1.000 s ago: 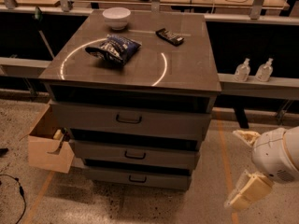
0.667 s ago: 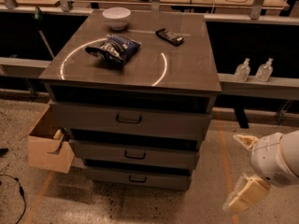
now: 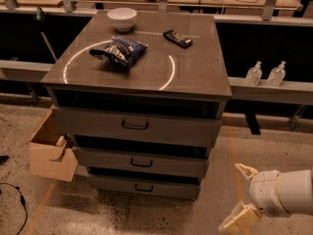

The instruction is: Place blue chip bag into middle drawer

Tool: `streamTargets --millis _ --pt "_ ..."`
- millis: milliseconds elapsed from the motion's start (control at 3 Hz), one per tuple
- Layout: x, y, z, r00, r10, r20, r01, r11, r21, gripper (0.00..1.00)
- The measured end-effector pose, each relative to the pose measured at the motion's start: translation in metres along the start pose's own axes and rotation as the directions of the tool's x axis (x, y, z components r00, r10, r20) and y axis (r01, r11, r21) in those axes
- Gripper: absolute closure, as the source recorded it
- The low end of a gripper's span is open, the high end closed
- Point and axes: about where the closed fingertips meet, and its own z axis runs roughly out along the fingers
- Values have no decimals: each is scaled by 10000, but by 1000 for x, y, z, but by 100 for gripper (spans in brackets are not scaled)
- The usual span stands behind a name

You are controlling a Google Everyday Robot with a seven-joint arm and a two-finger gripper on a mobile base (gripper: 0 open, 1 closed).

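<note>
The blue chip bag lies crumpled on the grey cabinet top, left of centre, inside a bright ring of light. The middle drawer is the second of three grey fronts, with a small dark bar handle and a dark gap above it. My gripper is low at the bottom right, over the floor, right of the cabinet and far from the bag. Its two tan fingers stand spread apart and hold nothing.
A white bowl and a small flat black packet lie at the back of the cabinet top. A tan cardboard box stands at the cabinet's left. Two clear bottles stand on a ledge at the right. A cable lies on the floor at the left.
My gripper has moved down and slightly left at the bottom right. The bag, the drawers and the rest have not moved.
</note>
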Motion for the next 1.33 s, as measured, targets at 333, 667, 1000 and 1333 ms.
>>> streamTargets --millis 333,667,1000,1333 --pt "24 -3 43 9935 804 804 -791 9967 -197 0" --pt "42 -5 89 9657 2084 1551 -2038 9780 -450 0" --pt "48 -5 130 9291 3247 1770 -3233 9456 -374 0" --pt "55 -25 134 9235 3363 1846 -3499 9357 461 0"
